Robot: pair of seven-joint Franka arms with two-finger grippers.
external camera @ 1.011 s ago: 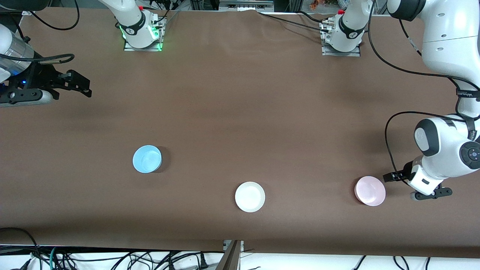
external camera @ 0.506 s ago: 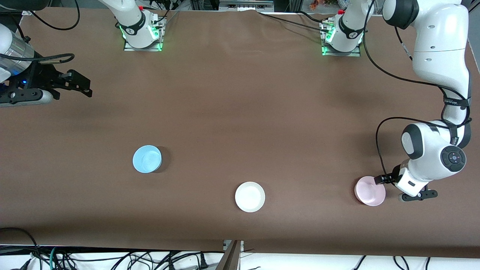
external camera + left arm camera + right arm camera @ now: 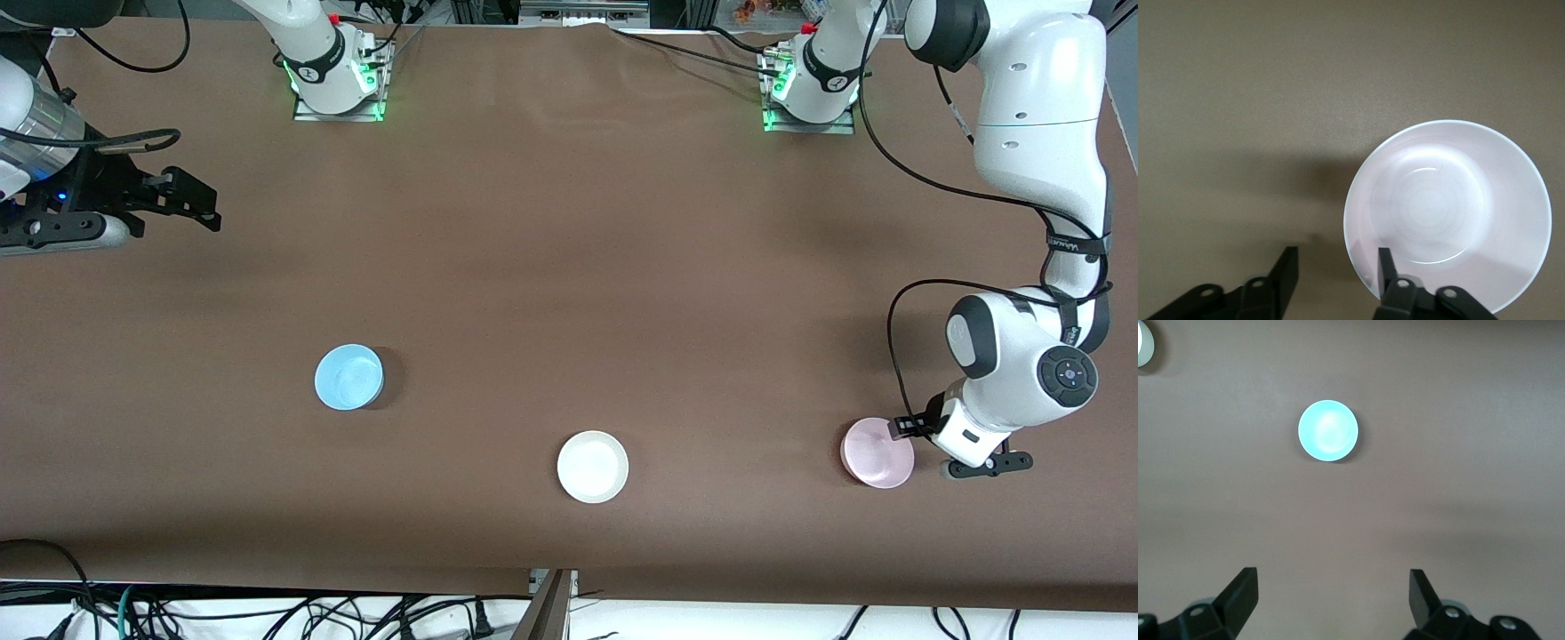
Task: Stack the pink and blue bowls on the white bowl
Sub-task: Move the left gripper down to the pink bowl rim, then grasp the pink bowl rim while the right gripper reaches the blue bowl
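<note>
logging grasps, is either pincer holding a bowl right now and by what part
Nothing is held. The left pincer is open, straddling the pink bowl rim, one finger inside, not closed. The right pincer waits open, up over the right arm's end of the table.

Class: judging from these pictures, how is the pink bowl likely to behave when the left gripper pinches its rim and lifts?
The pink bowl looks thin and glossy, so probably light but slippery. Held by one rim between the open left gripper, it may tilt.
</note>
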